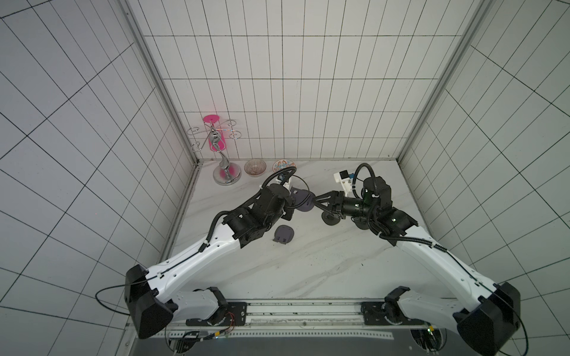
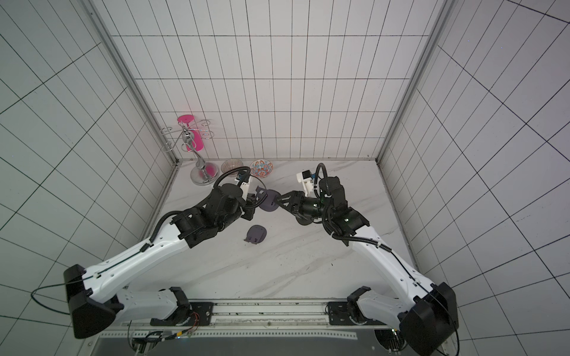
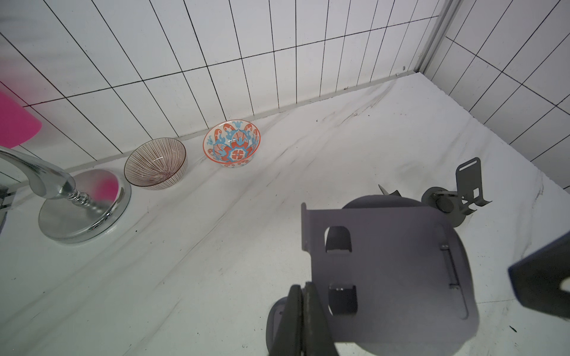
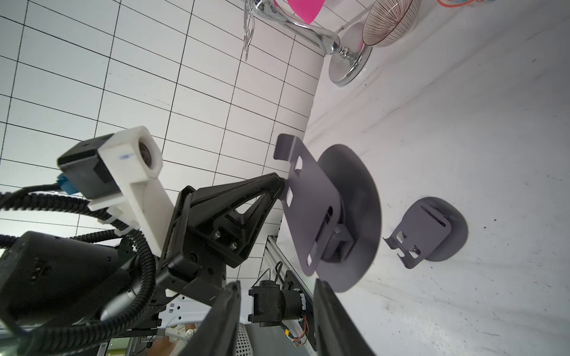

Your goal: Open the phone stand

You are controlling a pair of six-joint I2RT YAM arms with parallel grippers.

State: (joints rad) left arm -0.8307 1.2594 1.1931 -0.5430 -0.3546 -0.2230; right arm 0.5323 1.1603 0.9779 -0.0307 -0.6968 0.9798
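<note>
A dark grey phone stand point(image 1: 303, 202) point(image 2: 268, 200) hangs between my two arms at the middle of the table. Its flat plate point(image 4: 311, 203) is still folded against the round base point(image 4: 357, 191). My left gripper point(image 3: 303, 296) point(image 4: 280, 185) point(image 1: 292, 198) is shut on the plate's edge. Just off the rim of the base, my right gripper point(image 4: 277, 282) point(image 1: 315, 202) point(image 2: 279, 202) stands open with nothing between its fingers. The base is clear of the table.
A second stand point(image 1: 283, 235) point(image 4: 425, 234) lies folded nearer the front. A third stand point(image 3: 456, 197) point(image 1: 330, 217) stands unfolded under my right arm. A chrome cup tree point(image 1: 223, 157), a striped bowl point(image 1: 255, 167) and a patterned bowl point(image 1: 283, 166) line the back wall.
</note>
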